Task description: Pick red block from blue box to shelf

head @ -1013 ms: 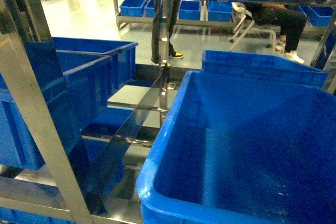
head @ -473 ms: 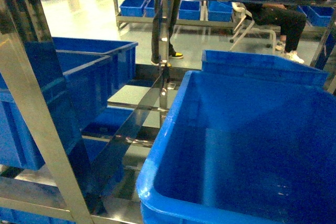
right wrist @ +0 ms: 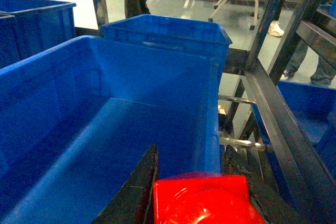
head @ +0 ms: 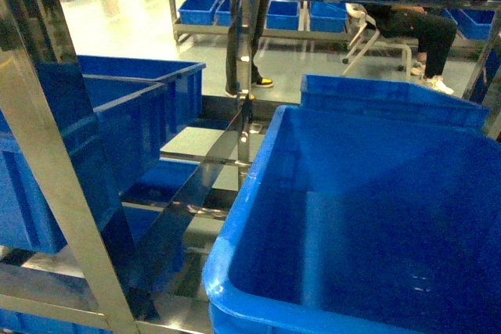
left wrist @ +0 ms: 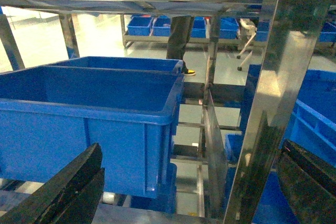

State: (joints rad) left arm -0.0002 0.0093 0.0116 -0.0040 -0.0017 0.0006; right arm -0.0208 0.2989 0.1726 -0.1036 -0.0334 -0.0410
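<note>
My right gripper [right wrist: 191, 151] is shut on the glossy red block [right wrist: 202, 200], which fills the gap between its dark fingers at the bottom of the right wrist view. It hangs over the near end of a large dark blue bin [right wrist: 79, 129] on the steel shelf [right wrist: 273, 124]. In the left wrist view my left gripper [left wrist: 192, 146] stands open with its fingers far apart and nothing between them, facing a shelf upright [left wrist: 273, 77]. The head view shows the shelf [head: 47, 170] but neither gripper. The blue box is in view.
Dark blue bins [head: 94, 131] sit on the left tier and a big one [head: 376, 217] on the right, with a smaller bin [right wrist: 168, 30] behind it. A person [head: 415, 29] sits beyond the shelf and another's legs [head: 235, 44] stand there.
</note>
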